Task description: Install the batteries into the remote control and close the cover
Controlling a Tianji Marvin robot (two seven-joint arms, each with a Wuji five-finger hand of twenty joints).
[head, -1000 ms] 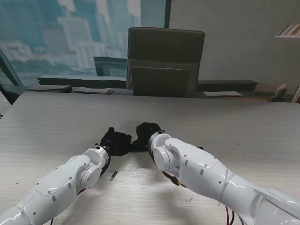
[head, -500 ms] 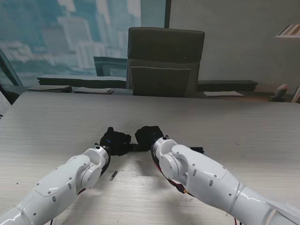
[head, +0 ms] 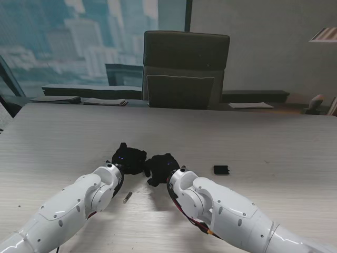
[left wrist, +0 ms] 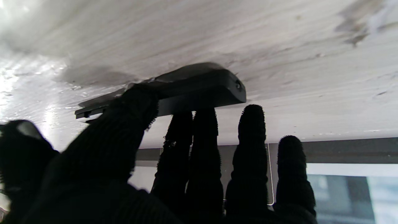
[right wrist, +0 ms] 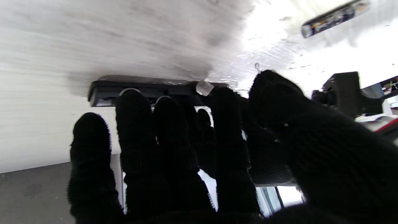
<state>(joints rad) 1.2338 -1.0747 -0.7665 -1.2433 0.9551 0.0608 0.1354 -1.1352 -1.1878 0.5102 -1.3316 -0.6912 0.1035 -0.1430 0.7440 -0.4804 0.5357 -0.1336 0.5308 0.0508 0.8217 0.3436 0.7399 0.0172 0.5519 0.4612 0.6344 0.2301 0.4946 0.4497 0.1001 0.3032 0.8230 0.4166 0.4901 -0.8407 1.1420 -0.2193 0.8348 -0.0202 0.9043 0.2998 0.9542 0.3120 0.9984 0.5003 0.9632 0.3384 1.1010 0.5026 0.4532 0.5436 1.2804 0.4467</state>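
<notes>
The black remote point(left wrist: 199, 88) lies flat on the table, and my left hand point(head: 128, 158) is shut on it, thumb on one long edge and fingers on the other. My right hand point(head: 160, 168) sits right beside the left, its fingers laid over the remote point(right wrist: 136, 84). A small pale battery end point(right wrist: 204, 88) shows between its forefinger and middle finger. In the stand view both hands hide the remote. A loose battery point(head: 127, 197) lies nearer to me by my left forearm, and the right wrist view shows that battery point(right wrist: 335, 14) too. The black battery cover point(head: 221, 169) lies to the right.
An office chair point(head: 184, 68) stands behind the far edge of the pale wooden table point(head: 274, 142). Papers and dark flat things lie on a ledge beyond it.
My right hand has moved left and nearer to me, close against the left hand. The battery cover, hidden behind the right arm before, now shows. The left hand has stayed put.
</notes>
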